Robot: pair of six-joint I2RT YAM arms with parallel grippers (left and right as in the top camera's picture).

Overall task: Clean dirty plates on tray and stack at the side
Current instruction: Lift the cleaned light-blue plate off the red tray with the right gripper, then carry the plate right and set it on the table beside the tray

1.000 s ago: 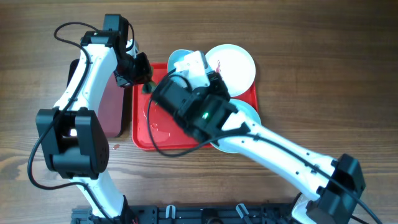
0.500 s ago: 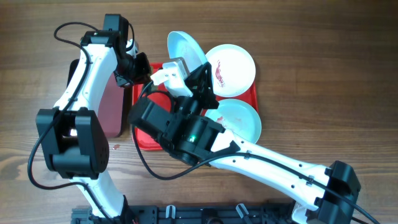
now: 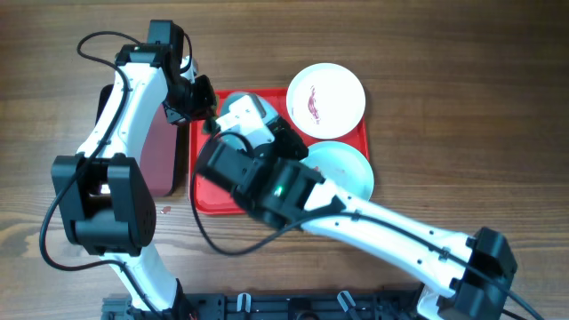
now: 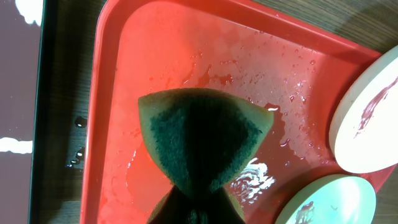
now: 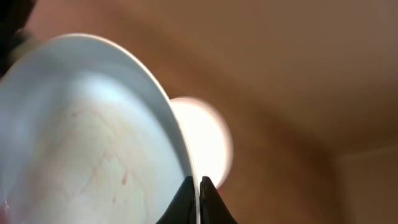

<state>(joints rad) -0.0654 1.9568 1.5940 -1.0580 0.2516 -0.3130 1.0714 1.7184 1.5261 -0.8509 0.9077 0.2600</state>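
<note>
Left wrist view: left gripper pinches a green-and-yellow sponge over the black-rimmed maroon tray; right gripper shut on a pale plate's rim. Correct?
Wrong tray. The left wrist view shows the left gripper pinching the green-and-yellow sponge over the bright red plastic tray; the black-rimmed maroon tray lies beside it. The right gripper is shut on the rim of the pale round plate.

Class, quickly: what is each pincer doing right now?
Left pincer: closed, holding the green-and-yellow sponge.
Right pincer: closed on the rim of a pale blue round plate.
</note>
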